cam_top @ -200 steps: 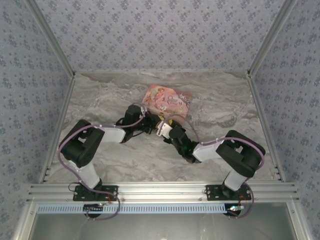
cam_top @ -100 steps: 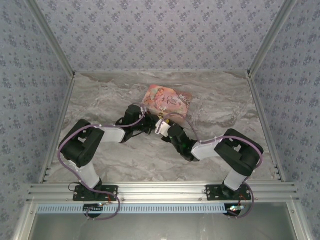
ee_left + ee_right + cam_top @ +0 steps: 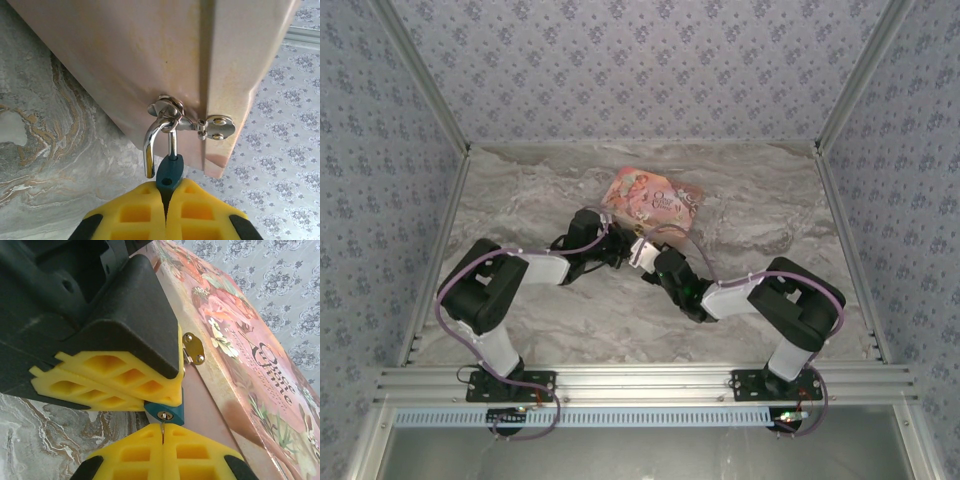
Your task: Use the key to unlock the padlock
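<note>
The teal padlock (image 3: 170,172) hangs by its silvery shackle (image 3: 150,145) from the hasp (image 3: 210,125) of the pink box (image 3: 150,60). My left gripper (image 3: 167,187) is shut on the padlock's body. One shackle leg stands free beside the body, and its hole is empty. In the right wrist view my right gripper (image 3: 162,429) is shut on the thin key (image 3: 162,422), whose tip sits in the keyhole of the padlock (image 3: 170,410). The left fingers (image 3: 115,370) clamp the padlock from the left. From the top, the left gripper (image 3: 620,250) and right gripper (image 3: 642,255) meet before the box (image 3: 653,200).
The marble table (image 3: 520,200) has patterned walls on three sides and a metal frame rail at the near edge. The box lies at the middle back, tight against both grippers. Both forearms angle inward toward each other.
The right gripper has edged a little left, closer to the left gripper and the padlock. The left arm and the box have hardly moved.
</note>
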Tool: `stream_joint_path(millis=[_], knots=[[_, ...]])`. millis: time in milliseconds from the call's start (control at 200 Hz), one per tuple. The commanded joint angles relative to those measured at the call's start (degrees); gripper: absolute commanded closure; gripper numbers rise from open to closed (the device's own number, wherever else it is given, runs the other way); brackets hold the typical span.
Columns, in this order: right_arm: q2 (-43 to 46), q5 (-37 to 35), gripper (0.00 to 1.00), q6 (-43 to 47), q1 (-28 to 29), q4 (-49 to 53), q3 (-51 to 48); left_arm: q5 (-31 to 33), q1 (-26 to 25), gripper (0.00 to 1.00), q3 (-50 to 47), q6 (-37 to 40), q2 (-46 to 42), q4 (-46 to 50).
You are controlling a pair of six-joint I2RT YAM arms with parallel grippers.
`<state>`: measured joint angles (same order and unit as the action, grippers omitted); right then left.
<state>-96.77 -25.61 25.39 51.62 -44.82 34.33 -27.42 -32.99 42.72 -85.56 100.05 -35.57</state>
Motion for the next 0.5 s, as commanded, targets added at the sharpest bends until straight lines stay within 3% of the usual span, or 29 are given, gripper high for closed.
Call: stream_joint_path(millis=[0,235,495], knots=[[-0.64,0.73,1.0,-2.1,-0.02,0.67,1.45,-1.87,-0.22,1.0,1.3,0.59,-1.88,-3.19],[0.02,7.64,1.0,-7.98,-1.08,3.64,2.28,-1.86,-0.22,1.0,1.17,0.61,-2.13,-3.19],[-0.17,19.59,1.0,-23.87,-4.93,4.12,2.33,-1.32,-0.18,1.0,0.77,0.74,-2.94,-3.01]])
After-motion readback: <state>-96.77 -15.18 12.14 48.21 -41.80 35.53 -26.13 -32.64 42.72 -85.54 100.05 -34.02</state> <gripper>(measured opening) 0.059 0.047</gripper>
